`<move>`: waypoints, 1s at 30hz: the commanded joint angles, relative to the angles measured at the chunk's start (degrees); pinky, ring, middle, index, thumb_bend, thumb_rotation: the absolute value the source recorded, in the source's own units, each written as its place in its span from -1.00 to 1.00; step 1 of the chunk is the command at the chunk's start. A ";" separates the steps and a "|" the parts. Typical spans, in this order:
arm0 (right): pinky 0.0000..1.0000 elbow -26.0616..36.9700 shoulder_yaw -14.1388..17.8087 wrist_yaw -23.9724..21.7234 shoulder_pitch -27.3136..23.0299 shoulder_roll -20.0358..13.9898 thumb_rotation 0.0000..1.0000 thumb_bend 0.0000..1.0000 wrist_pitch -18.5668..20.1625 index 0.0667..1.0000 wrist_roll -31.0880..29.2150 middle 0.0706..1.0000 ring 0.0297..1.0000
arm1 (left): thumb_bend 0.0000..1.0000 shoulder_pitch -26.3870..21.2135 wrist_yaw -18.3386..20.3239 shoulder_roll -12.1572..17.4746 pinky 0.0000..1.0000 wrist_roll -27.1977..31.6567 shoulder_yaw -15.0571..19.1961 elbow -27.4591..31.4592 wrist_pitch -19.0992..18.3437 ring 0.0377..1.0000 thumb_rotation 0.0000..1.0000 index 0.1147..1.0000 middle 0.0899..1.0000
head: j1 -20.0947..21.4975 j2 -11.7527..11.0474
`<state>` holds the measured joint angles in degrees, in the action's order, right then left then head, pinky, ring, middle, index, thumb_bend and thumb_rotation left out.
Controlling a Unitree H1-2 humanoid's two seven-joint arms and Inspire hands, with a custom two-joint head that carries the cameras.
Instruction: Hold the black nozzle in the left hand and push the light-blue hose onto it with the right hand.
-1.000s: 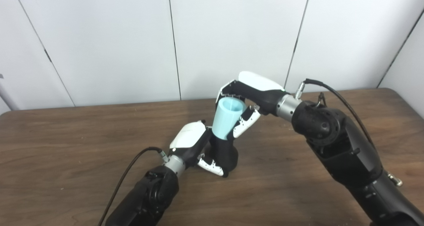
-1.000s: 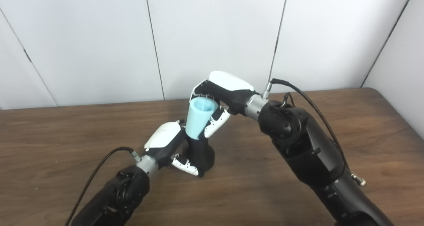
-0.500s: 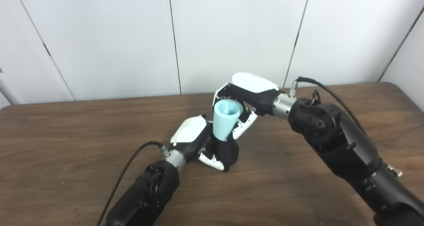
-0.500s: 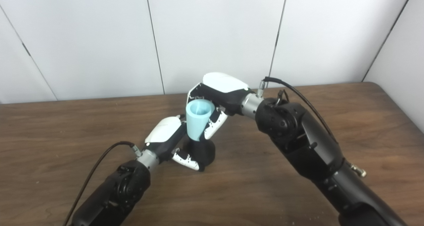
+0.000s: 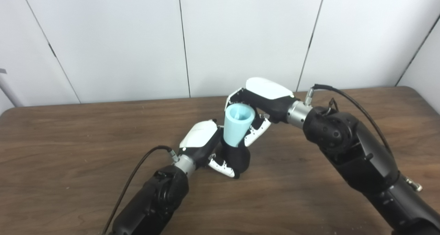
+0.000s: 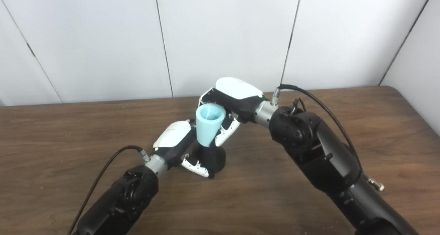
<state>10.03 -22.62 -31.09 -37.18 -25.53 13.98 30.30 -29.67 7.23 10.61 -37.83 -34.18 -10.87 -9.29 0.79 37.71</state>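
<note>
Left eye view: left hand (image 5: 202, 143) is wrapped around the black nozzle (image 5: 235, 157) on the table (image 5: 68, 152); right hand (image 5: 259, 99) clasps the light-blue hose (image 5: 237, 125), seated atop it. Right eye view: hose leans slightly; press straight along the nozzle's axis, bracing the base

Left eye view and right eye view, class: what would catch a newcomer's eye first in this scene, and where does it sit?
The light-blue cone-shaped hose stands out first, upright at mid-table, its narrow end meeting the black nozzle below it. The right hand is wrapped around the hose from behind, and the left hand grips the nozzle low on the dark wooden table.
</note>
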 commanded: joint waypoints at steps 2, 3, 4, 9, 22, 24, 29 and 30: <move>-0.36 -0.69 -0.61 -1.78 0.88 -0.33 -1.00 0.03 -0.34 -0.01 -0.20 -0.18 -0.26 | 0.05 3.81 6.65 0.44 1.00 -0.80 -2.80 -3.04 -2.08 0.19 -1.00 -0.17 -0.11 | 0.06 -0.13; -0.37 -0.69 -0.18 -1.24 0.80 -0.12 -1.00 0.03 -0.27 -0.01 -0.26 -0.18 -0.27 | 0.05 3.75 6.59 0.38 1.00 -0.80 -2.78 -3.24 -2.06 0.19 -1.00 -0.17 -0.11 | 0.09 -0.12; -0.37 -0.70 0.23 -0.73 0.73 0.10 -1.00 0.03 -0.20 0.00 -0.31 -0.16 -0.28 | 0.05 3.69 6.54 0.35 1.00 -0.80 -2.76 -3.44 -2.02 0.19 -1.00 -0.17 -0.11 | 0.21 -0.17; -0.25 1.33 1.72 1.57 0.65 0.64 -0.89 0.55 -0.43 0.40 1.28 0.24 -0.02 | 0.05 3.60 6.46 0.20 1.00 -0.79 -2.75 -3.85 -1.98 0.19 -1.00 -0.17 -0.11 | 0.59 -0.62; 0.63 3.41 4.53 4.07 0.77 0.24 -0.33 1.00 -2.63 1.00 4.06 1.00 0.96 | 0.05 3.39 6.44 -0.14 1.00 -0.74 -2.63 -4.54 -2.08 0.19 -1.00 -0.16 -0.13 | 0.54 -1.03; 0.65 3.49 4.87 3.74 0.60 0.03 -0.30 1.00 -3.26 1.00 3.43 1.00 0.99 | 0.05 3.36 6.46 -0.18 1.00 -0.71 -2.62 -4.53 -2.09 0.19 -1.00 -0.16 -0.13 | 0.47 -0.99; 0.73 4.84 6.93 2.60 -0.58 -0.46 -0.12 1.00 -4.89 1.00 -0.63 1.00 1.00 | 0.05 3.17 6.49 -0.32 1.00 -0.75 -2.70 -4.68 -1.97 0.19 -1.00 -0.15 -0.14 | 0.46 -0.86; 0.76 5.36 7.69 2.41 -0.81 -0.61 -0.08 1.00 -5.38 1.00 -1.91 1.00 1.00 | 0.05 3.16 6.44 -0.32 1.00 -0.75 -2.69 -4.76 -1.91 0.19 -1.00 -0.16 -0.14 | 0.37 -0.96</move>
<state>13.12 -16.87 -29.46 -34.54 -25.07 10.79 30.04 -29.80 7.24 10.32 -37.81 -33.95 -11.21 -9.28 1.14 36.74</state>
